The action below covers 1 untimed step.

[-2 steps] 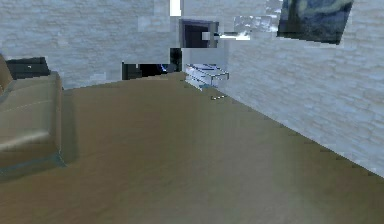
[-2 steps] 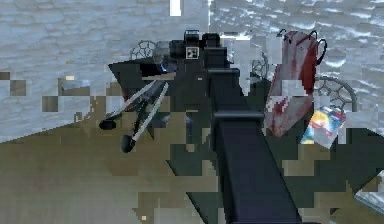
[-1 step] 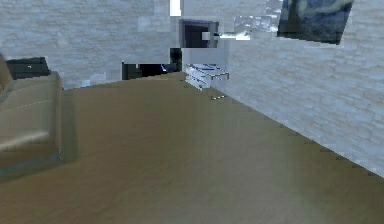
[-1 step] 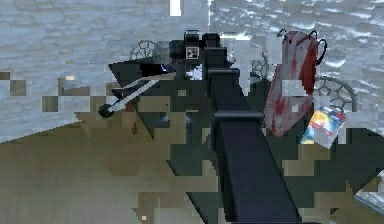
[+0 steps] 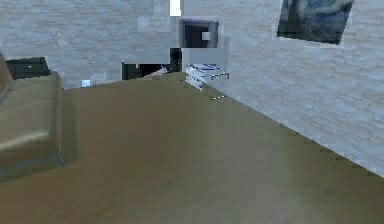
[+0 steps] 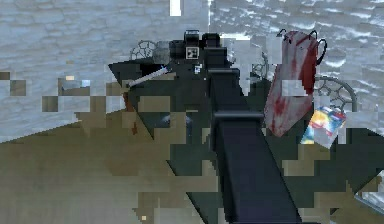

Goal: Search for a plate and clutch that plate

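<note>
My arm [image 6: 245, 150] rises as a dark bar from the bottom of the arm side view, with its marked white squares [image 6: 190, 50] at the far end. Left of them the gripper [image 6: 148, 78] reaches over a dark tabletop [image 6: 120, 72]. Its far end blends into that dark surface, so I cannot tell whether it holds anything. A thin pale streak [image 6: 155, 73] lies at the fingers. Far ahead in the forward view, a small white and grey stack-like thing [image 5: 206, 76] sits by the wall, too small to name.
A tan sofa [image 5: 30, 120] fills the forward view's left, with brown floor [image 5: 200, 160] ahead and a dark picture [image 5: 315, 20] on the right wall. Beside the arm stand a red and white bag-like thing [image 6: 290, 85], a colourful flat item [image 6: 325, 125] and round wire shapes [image 6: 340, 93].
</note>
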Tool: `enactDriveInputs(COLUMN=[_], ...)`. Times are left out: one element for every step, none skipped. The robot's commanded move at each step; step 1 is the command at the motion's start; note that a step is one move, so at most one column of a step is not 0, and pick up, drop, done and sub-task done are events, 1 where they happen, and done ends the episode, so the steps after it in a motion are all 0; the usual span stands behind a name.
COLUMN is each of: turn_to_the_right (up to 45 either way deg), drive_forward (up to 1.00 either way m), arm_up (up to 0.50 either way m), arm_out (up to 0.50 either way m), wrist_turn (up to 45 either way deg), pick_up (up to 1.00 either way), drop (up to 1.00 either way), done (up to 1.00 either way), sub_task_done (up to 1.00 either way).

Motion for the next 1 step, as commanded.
enactDriveInputs(turn_to_the_right=[0.0], drive_forward=[0.0], arm_up=[0.0], arm_out=[0.0], wrist_turn=[33.0], pick_up=[0.0], drop=[0.0], done=[0.0], sub_task_done=[0.0])
